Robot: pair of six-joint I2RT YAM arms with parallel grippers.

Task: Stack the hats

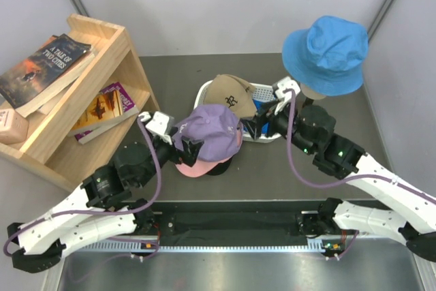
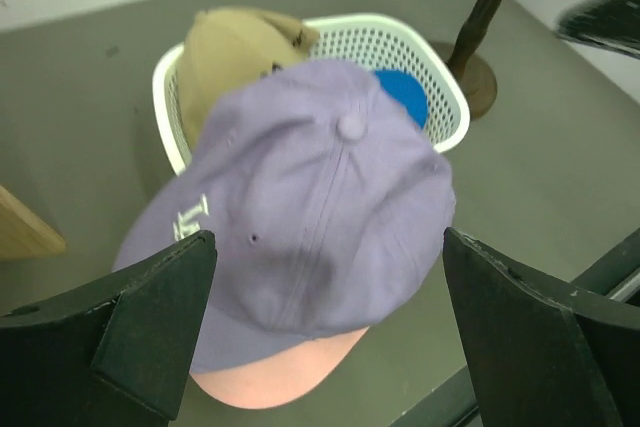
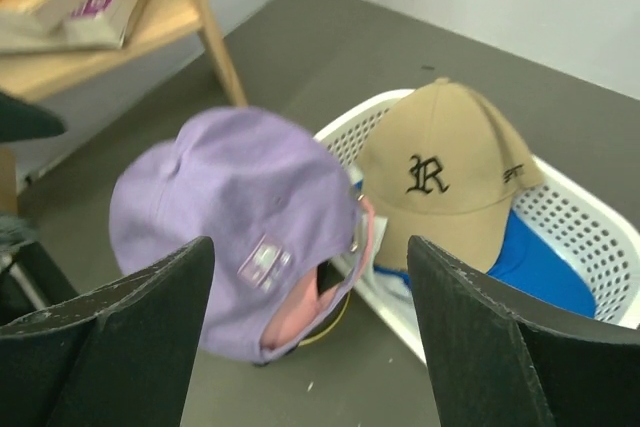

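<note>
A lavender cap lies on top of a pink cap, with a black cap's edge showing beneath, on the grey table. My left gripper is open just above the stack; in the left wrist view its jaws stand wide apart on either side of the lavender cap and the pink brim. My right gripper is open and empty, facing the stack. A tan cap lies over a royal blue cap in a white basket. I cannot make out a white cap.
A wooden shelf with books stands at the left. A mannequin head on a wooden stand wears a blue bucket hat at the back right, close to my right arm. The basket sits right behind the stack.
</note>
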